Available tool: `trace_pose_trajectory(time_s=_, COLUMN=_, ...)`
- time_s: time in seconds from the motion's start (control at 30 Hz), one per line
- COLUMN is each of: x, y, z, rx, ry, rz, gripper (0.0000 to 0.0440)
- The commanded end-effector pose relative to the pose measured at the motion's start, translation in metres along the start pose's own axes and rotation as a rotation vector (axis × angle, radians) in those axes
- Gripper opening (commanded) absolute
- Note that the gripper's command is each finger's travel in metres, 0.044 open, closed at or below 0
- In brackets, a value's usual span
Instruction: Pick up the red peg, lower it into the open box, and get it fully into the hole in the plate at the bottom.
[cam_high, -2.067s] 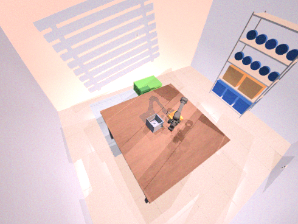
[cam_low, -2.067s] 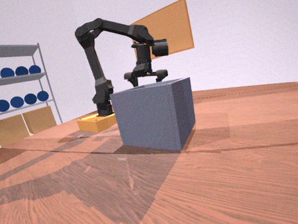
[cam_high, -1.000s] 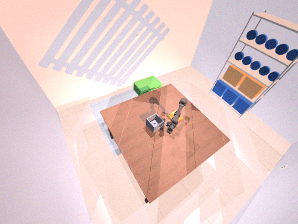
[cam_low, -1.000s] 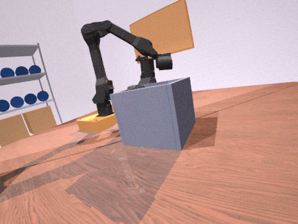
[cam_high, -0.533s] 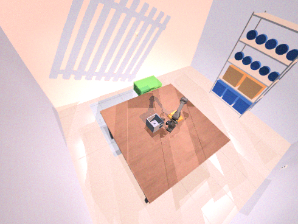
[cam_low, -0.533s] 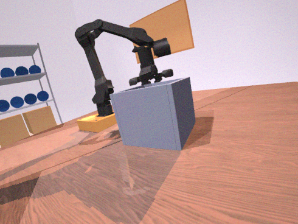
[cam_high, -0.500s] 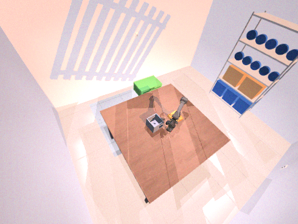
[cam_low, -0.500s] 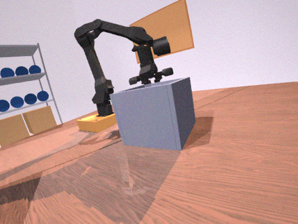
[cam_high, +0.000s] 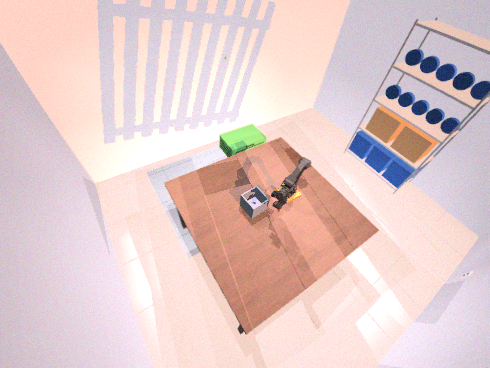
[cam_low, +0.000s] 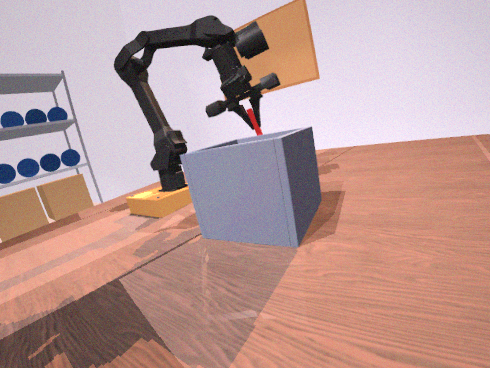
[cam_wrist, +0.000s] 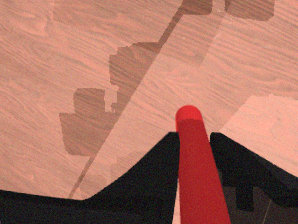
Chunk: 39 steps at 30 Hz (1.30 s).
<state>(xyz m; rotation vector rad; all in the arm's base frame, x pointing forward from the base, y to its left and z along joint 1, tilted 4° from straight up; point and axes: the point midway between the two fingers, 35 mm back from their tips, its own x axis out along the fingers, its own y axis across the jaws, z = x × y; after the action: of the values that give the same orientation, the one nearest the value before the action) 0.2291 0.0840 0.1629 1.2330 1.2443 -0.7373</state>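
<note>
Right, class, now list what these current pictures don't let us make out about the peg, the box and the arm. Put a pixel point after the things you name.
- Red peg's (cam_high: 278, 210) (cam_low: 254, 121) (cam_wrist: 197, 170) lower end: the exterior view hides it behind the open box (cam_high: 245, 205) (cam_low: 240, 192).
- Its upper end: cut off by the wrist view's bottom edge.
- Box's inside floor: hidden by its walls in the exterior view.
- Jaws' grip on the peg: too small in the top view.

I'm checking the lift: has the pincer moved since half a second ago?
Yes, the pincer rose, relative to the box's rim.
</note>
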Motion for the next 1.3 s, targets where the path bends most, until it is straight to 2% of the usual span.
trace_pose_trajectory(time_s=0.0, x=-0.023, y=0.007, z=0.013, rx=-0.011, ry=-0.041, rz=0.048, gripper=0.0)
trace_pose_trajectory(time_s=0.43, x=-0.048, y=0.009, z=0.059, rx=0.009, ry=-0.157, rz=0.05, gripper=0.0)
trace_pose_trajectory(time_s=1.27, x=-0.041, y=0.007, z=0.132, rx=0.07, ry=-0.202, rz=-0.043, gripper=0.0)
